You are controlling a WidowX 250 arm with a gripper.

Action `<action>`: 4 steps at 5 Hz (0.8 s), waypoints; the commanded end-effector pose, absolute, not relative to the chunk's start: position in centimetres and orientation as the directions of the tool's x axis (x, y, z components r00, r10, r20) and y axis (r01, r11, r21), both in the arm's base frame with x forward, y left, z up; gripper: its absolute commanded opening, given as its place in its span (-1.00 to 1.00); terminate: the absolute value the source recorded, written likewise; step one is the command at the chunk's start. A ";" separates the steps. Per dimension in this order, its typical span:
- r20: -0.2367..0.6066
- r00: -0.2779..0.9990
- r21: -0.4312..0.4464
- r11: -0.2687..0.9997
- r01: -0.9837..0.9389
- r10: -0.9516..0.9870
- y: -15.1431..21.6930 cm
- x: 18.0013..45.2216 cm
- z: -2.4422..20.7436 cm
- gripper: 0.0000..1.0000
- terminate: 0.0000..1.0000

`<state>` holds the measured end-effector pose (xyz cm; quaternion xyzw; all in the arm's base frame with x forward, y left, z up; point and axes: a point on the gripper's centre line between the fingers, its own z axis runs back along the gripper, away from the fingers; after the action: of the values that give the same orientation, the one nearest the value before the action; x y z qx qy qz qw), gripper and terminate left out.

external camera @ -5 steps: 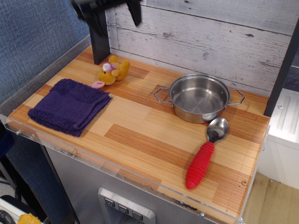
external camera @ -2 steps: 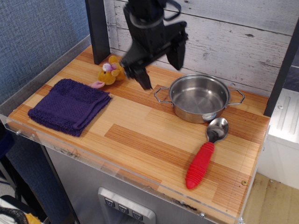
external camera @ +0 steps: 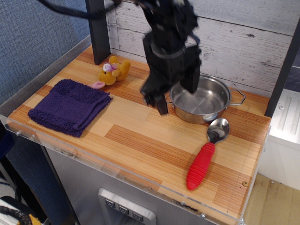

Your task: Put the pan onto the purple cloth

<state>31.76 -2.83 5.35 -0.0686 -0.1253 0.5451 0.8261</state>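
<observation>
Gripper (external camera: 176,93) has moved down & right since the earlier frame, now over the left rim of the pan (external camera: 204,101), jaws apart, holding nothing. Pan is empty, sits at table (external camera: 140,136) back right, well apart from purple cloth (external camera: 69,105) at left. One plush toy (external camera: 112,71), one red-handled spoon (external camera: 206,152).
</observation>
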 end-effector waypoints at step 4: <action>0.168 0.375 -0.265 0.408 -0.874 0.912 -4.5 35.3 3.4 -1.00 -1.00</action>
<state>34.14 -3.86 1.73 -0.0499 -0.1253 0.5471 0.8261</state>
